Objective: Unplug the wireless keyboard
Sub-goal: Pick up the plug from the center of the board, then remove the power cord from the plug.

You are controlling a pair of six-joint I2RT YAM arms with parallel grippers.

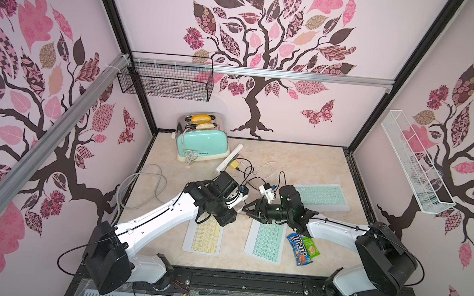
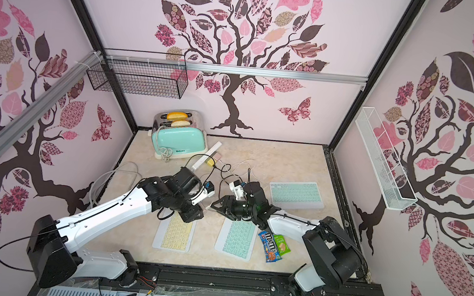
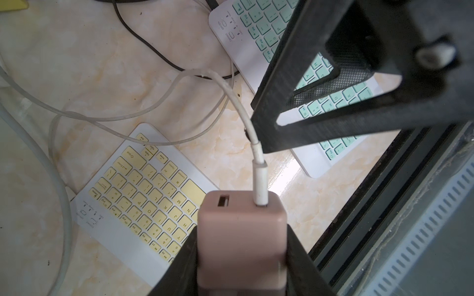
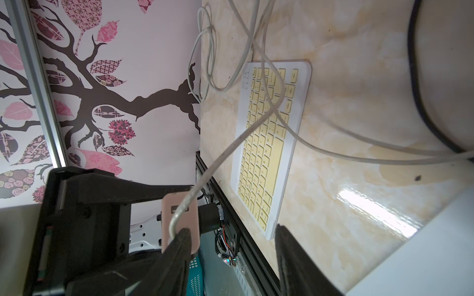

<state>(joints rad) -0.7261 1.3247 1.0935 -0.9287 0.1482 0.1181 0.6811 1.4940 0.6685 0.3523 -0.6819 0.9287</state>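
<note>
My left gripper (image 3: 241,228) is shut on a pink charger block (image 3: 241,246), held above the table between the yellow keyboard (image 1: 204,237) and the mint keyboard (image 1: 266,242). A white cable (image 3: 241,102) is plugged into the block by its white plug (image 3: 260,179). It loops over the yellow keyboard's (image 3: 143,184) far corner; its other end is hidden. My right gripper (image 4: 232,229) faces the block with its jaws apart. One of its fingers (image 3: 320,133) touches the cable just above the plug. In the right wrist view that finger (image 4: 177,256) covers the plug.
A mint toaster (image 1: 203,142), a white power strip (image 1: 228,157) and a yellow charger (image 1: 234,164) stand at the back left. Black cables (image 1: 246,173) cross the middle. Another mint keyboard (image 1: 322,196) lies back right, and snack packets (image 1: 300,250) front right. Grey cable loops (image 1: 138,186) lie by the left wall.
</note>
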